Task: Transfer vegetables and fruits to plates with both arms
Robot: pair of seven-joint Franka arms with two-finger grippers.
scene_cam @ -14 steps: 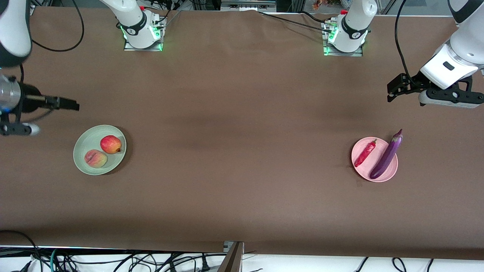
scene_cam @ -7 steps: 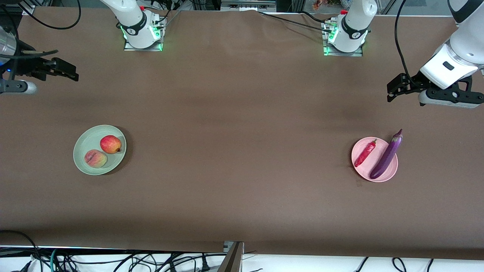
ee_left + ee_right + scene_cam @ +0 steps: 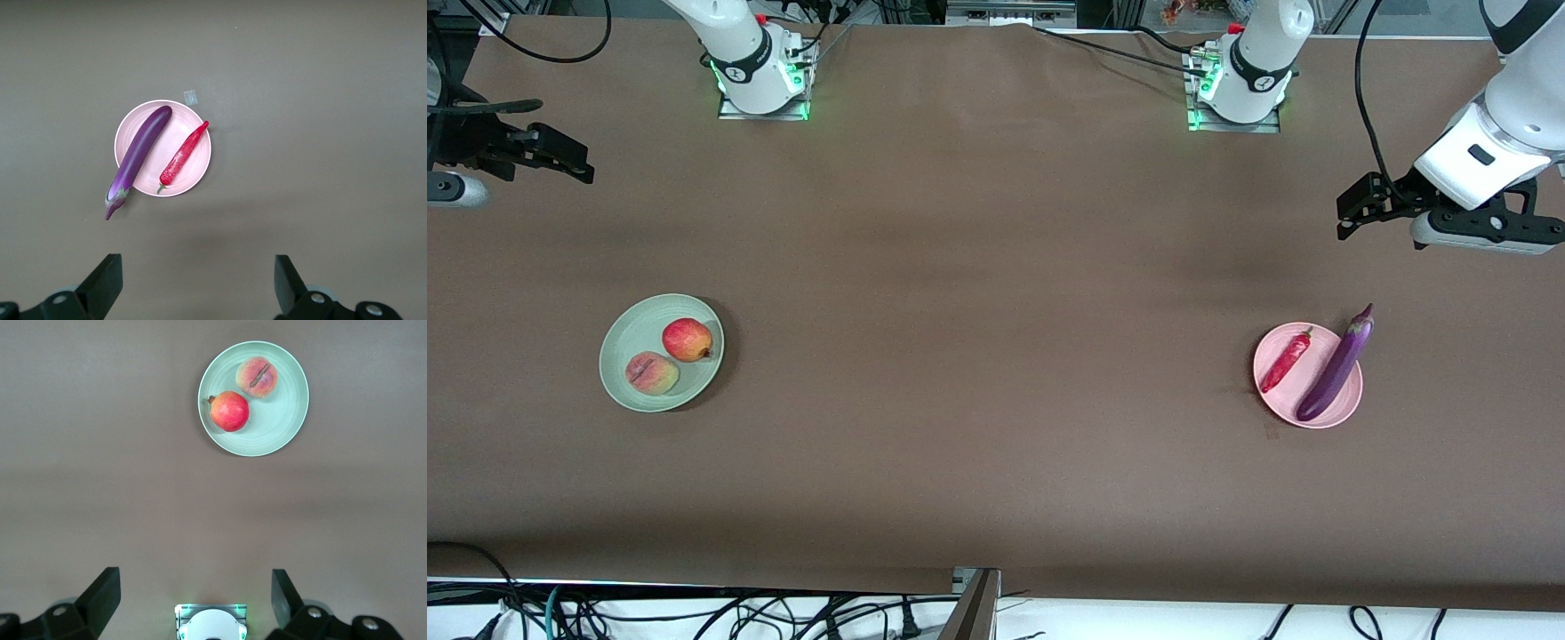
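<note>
I see the brown table (image 3: pixel 996 302) filling nearly the whole front view, with both arm bases along its top edge. The left arm (image 3: pixel 1507 116) comes in at the upper right of the frame, and its left gripper (image 3: pixel 1344 216) hangs over bare table above the pink plate; the left wrist view shows its fingers (image 3: pixel 107 283) spread wide with nothing between them. The right arm is mostly out of the frame, and its right gripper (image 3: pixel 574 164) sits at the upper left edge over bare table; the right wrist view shows its fingers (image 3: pixel 103 590) spread wide and empty too.

The mint green plate (image 3: pixel 627 378) lies in the left middle of the frame, toward the right arm's end of the table. The pink plate (image 3: pixel 1285 404) lies in the right middle.

On the pink plate I see the purple eggplant (image 3: pixel 1336 366) lying diagonally, its stem end poking past the rim. Beside it on the same plate is the red chili pepper (image 3: pixel 1284 361), apart from the eggplant.

The pomegranate (image 3: pixel 687 340) and the peach (image 3: pixel 651 372) rest on the green plate, close together, the peach lower in the frame.
</note>
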